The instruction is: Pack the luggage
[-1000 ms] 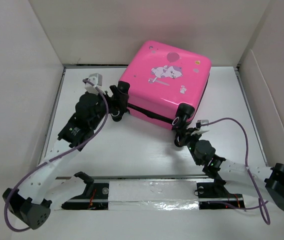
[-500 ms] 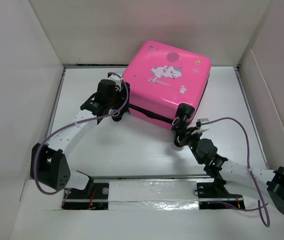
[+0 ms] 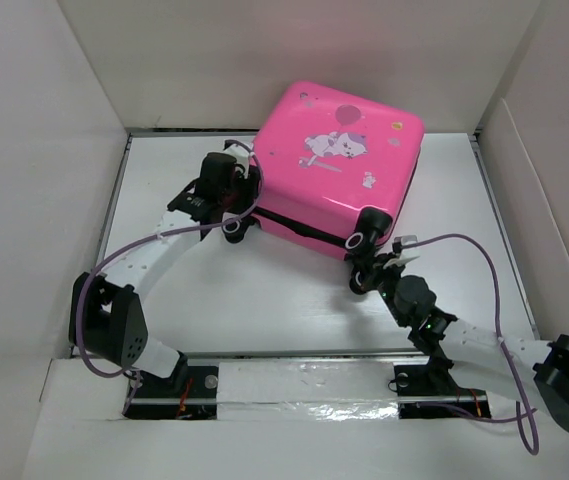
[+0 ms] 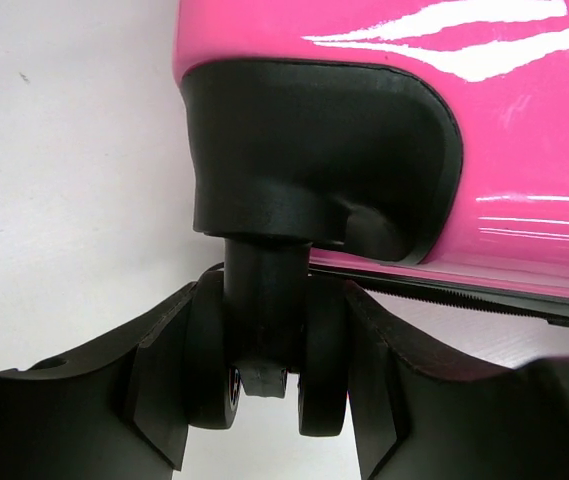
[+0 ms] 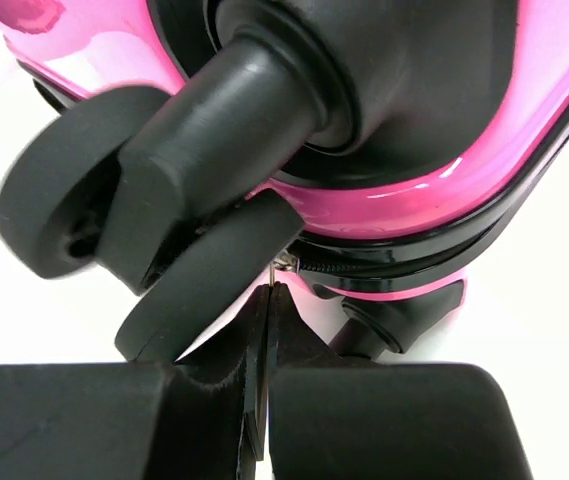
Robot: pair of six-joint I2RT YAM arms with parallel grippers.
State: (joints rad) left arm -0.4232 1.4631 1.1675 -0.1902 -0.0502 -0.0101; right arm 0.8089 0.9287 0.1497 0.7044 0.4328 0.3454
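The luggage (image 3: 339, 165) is lying flat at the far middle of the white surface (image 3: 264, 290), the left claw (image 4: 269, 400) is clamping a corner wheel (image 4: 319, 370), probably to steady it, and the right claw (image 5: 266, 310) is pinching together on what seems the zipper pull (image 5: 282, 262).

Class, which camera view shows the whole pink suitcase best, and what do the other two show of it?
The top view: the whole suitcase shows, lid and cartoon print up. The left wrist view shows only one corner and a wheel; the right wrist view only another wheel and the zip edge.
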